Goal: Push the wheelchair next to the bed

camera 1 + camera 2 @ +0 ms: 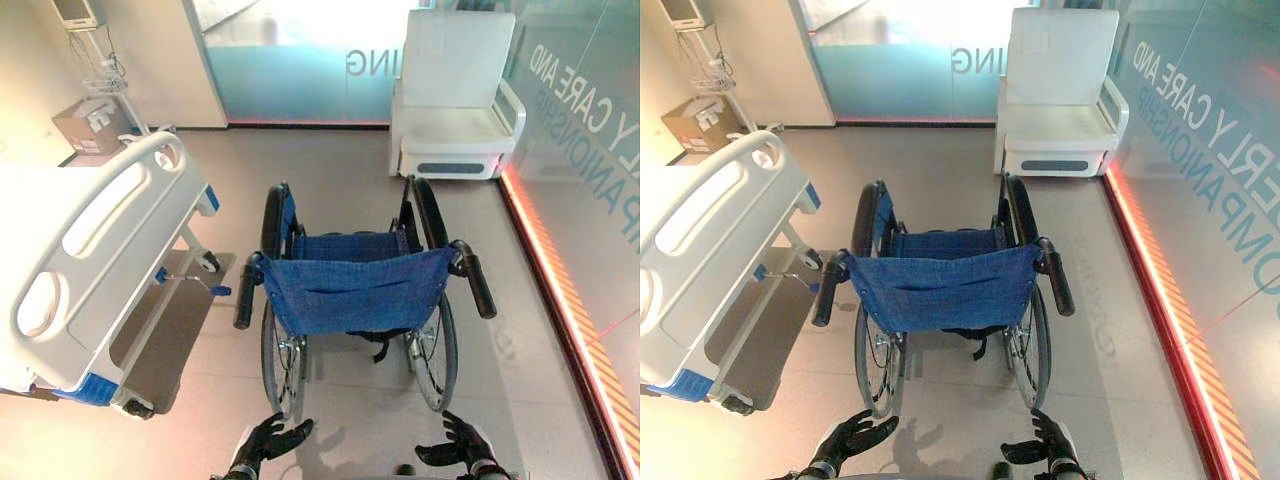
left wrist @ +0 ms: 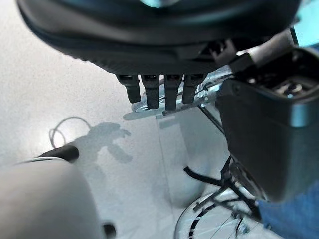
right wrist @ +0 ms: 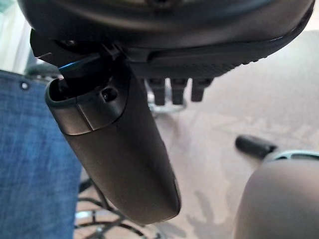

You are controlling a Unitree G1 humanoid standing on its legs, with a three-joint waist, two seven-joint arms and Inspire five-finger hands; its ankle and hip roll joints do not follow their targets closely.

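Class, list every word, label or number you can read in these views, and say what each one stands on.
"CARE AND": pale lettering on the glass wall on the right, running along the pane; the letters before it are cut off.
"ANIONSHIP": second line on the same wall, its start cut by the view's edge.
"ING": end of a word on the frosted glass panel at the far end; the rest is hidden.
White label on the brown cardboard box: too small to read.

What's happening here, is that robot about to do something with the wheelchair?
A robot stands behind a blue wheelchair, seen from its head. Its left hand and right hand are open and low, short of the push handles, touching nothing. The bed sits to the robot's left, with a gap of floor between it and the wheelchair. A white armchair stands beyond. The push hasn't started.
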